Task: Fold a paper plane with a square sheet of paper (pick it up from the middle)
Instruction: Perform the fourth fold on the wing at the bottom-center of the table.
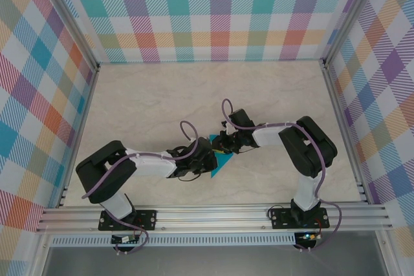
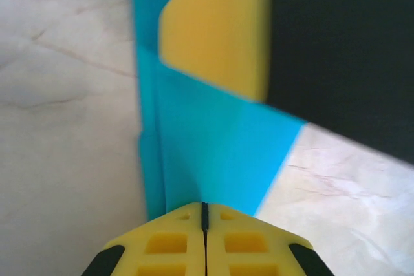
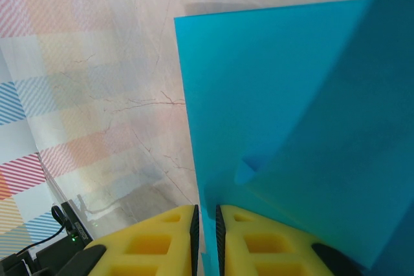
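Top view: both arms meet at centre of frame, low on the table [image 1: 149,101]. Paper [image 1: 218,163], teal, sits between the 2 claws, a pointed corner sticking out toward lower centre.

Left claw [image 2: 204,214]: jaws pressed flat together, no gap, on top of the paper where a crease runs up the frame. The right claw's yellow pad [image 2: 213,30] is at upper centre, against the paper.

Right claw [image 3: 206,218]: jaws narrow, a thin slit with a teal edge showing in it. From there the paper spreads over the right half of the frame, 1 layer overlapping another.
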`<state>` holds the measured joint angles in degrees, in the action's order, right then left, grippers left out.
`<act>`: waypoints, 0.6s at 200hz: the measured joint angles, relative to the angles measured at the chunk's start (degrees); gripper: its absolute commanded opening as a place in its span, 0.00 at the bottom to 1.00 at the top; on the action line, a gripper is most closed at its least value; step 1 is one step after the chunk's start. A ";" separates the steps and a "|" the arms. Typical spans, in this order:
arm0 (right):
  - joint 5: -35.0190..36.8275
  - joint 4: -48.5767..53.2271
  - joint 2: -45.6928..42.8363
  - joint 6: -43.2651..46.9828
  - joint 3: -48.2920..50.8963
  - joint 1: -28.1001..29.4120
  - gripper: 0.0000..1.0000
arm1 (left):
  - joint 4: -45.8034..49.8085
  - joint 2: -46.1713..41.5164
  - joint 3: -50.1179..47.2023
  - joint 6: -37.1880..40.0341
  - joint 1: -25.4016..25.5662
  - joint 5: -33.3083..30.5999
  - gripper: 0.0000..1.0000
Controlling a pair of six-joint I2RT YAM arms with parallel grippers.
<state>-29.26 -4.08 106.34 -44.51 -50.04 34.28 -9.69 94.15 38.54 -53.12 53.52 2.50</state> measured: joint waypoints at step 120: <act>5.57 8.39 -11.72 1.86 -0.92 -3.32 0.12 | -5.88 -0.63 -3.61 -3.72 -0.04 -0.48 0.00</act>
<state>-23.68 4.32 94.63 -42.65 -50.96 30.96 -15.57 93.51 34.94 -56.84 53.47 2.02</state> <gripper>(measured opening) 0.153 0.048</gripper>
